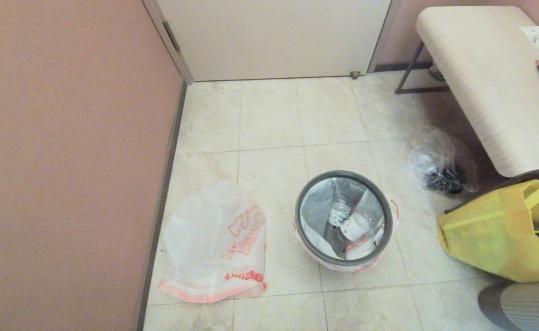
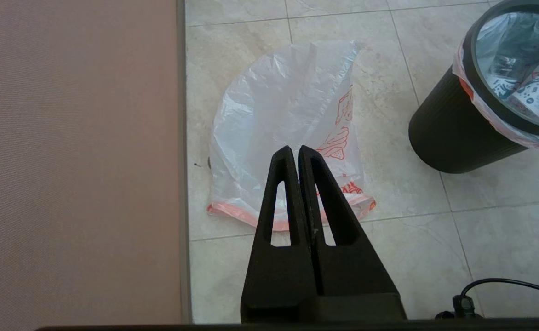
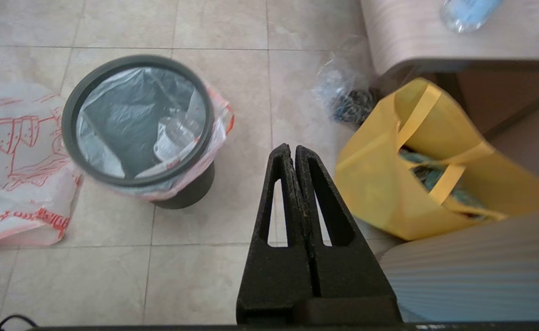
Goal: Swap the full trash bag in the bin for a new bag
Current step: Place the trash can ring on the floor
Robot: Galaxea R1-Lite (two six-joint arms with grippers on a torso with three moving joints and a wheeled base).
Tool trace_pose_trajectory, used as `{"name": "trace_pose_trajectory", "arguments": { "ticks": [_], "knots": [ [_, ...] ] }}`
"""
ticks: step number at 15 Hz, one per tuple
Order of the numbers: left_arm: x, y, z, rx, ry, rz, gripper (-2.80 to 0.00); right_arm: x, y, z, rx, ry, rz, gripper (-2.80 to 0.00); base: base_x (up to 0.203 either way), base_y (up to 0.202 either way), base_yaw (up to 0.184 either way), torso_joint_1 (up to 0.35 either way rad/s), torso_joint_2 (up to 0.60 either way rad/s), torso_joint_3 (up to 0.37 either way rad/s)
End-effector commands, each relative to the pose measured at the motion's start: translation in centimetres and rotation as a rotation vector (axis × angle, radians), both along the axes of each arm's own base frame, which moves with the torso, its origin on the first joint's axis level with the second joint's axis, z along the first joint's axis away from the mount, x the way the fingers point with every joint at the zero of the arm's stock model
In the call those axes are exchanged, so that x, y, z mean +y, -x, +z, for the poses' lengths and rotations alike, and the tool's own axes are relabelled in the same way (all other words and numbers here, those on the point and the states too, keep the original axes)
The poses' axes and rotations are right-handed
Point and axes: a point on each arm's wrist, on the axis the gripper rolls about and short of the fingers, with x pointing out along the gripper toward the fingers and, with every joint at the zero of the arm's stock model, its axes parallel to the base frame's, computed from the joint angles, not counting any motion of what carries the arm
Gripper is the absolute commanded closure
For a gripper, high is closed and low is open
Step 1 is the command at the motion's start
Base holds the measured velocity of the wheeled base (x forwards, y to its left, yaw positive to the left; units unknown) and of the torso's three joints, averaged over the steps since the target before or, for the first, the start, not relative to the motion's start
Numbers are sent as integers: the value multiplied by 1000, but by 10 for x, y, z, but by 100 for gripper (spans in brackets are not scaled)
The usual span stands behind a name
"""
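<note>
The black bin (image 1: 343, 220) stands on the tiled floor, its dark grey hoop (image 1: 301, 202) clamping the full trash bag (image 1: 318, 209), which lines the bin and holds clear plastic bottles with white labels. The bin (image 2: 453, 133) (image 3: 186, 193) appears in both wrist views. The new bag (image 1: 214, 243) lies flat on the floor to the bin's left, near the wall, red drawing up. My left gripper (image 2: 295, 149) hangs shut and empty above the new bag (image 2: 288, 105). My right gripper (image 3: 291, 148) hangs shut and empty above the floor between bin and yellow tote. Neither gripper shows in the head view.
A pink wall (image 1: 67, 161) runs along the left and a white door (image 1: 274, 37) closes the back. At the right stand a wood-top bench (image 1: 481, 82), a clear bag of black bits (image 1: 442, 165) and a yellow tote (image 1: 499, 234).
</note>
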Motion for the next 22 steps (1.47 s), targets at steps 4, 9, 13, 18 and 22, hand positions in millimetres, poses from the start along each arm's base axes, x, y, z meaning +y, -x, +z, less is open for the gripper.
{"name": "trace_pose_trajectory", "arguments": {
  "ticks": [4, 9, 13, 18, 22],
  "knots": [
    [0, 0, -1, 5, 0, 0, 0, -1, -58, 62, 154, 13, -38, 0, 0, 0, 0, 0, 0, 0],
    [0, 0, -1, 5, 0, 0, 0, 6, -151, 72, 399, 20, 11, 0, 0, 0, 0, 0, 0, 0],
    [0, 0, -1, 5, 0, 0, 0, 34, -241, 29, 587, 52, 28, 0, 0, 0, 0, 0, 0, 0],
    [0, 0, -1, 5, 0, 0, 0, 59, -322, -40, 649, 77, 2, 0, 0, 0, 0, 0, 0, 0],
    [0, 0, -1, 5, 0, 0, 0, 76, -357, -69, 687, 95, 23, 0, 0, 0, 0, 0, 0, 0]
  ]
}}
